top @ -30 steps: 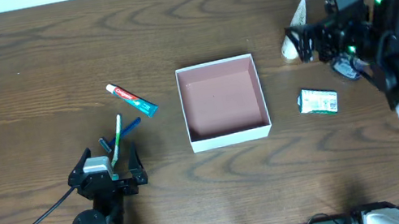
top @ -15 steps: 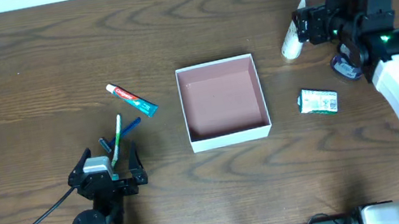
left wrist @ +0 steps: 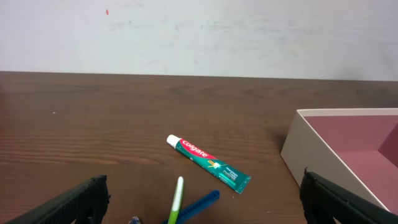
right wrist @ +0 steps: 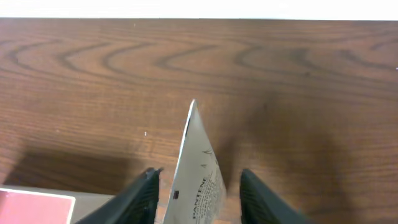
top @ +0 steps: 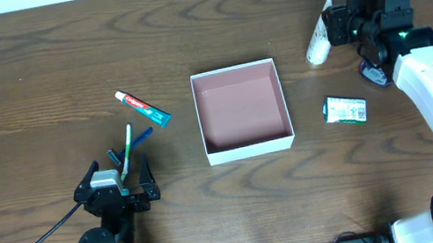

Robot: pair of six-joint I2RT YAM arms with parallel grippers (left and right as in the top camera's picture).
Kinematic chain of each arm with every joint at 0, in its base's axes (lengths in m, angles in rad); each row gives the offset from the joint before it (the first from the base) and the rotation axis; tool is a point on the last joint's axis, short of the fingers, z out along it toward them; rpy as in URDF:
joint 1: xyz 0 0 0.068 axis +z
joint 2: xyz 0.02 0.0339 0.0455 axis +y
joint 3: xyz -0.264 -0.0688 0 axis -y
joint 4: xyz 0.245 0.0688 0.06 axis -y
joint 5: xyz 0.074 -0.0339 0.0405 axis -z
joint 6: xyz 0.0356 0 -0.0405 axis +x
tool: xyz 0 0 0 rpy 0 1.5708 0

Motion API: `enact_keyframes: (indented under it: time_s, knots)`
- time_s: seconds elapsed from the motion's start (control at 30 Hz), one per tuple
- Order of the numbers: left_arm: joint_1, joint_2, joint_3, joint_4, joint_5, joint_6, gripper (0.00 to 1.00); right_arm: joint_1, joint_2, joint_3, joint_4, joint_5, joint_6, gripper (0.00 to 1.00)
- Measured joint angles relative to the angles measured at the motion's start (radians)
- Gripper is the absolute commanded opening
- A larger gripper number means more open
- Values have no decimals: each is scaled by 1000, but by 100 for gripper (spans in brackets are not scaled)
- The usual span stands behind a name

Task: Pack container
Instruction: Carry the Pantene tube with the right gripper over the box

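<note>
The container is thin cardboard, so I expect it to be light, fairly stiff at the corners, easy to dent along the rim, and prone to sliding on the wood if nudged. It sits open side up with nothing in it. I would not lift it. If it had to move, I would pinch one wall near a corner rather than squeeze across the span.

The right gripper is partly open and straddles the white tube. There is a gap between each finger and the tube, so it has nothing clamped. The tube looks soft and slick, and I would take hold across its fuller body, not the flat crimped end that points away from the hand. From this hand, the container lies off to the left and back toward the wrist. Only a corner of it shows at the lower left of the wrist view.

The left gripper is wide open and holds nothing. From there the container lies ahead and to the right, its near wall close by that hand's right finger.
</note>
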Motion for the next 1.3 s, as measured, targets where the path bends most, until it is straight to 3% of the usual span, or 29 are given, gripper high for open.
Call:
enact_keyframes:
  time_s: [0.17,0.67,1.1,1.3]
  knots:
    - [0,0,0,0,0,0,98,3,21,0,10,0,1,1]
    - [0,0,0,0,0,0,98,51,-17,-1,-1,19,3,2]
    - [0,0,0,0,0,0,98,147,-415,-1,-123,35,13,2]
    - [0,0,0,0,0,0,98,262,-464,-1,-160,37,70,2]
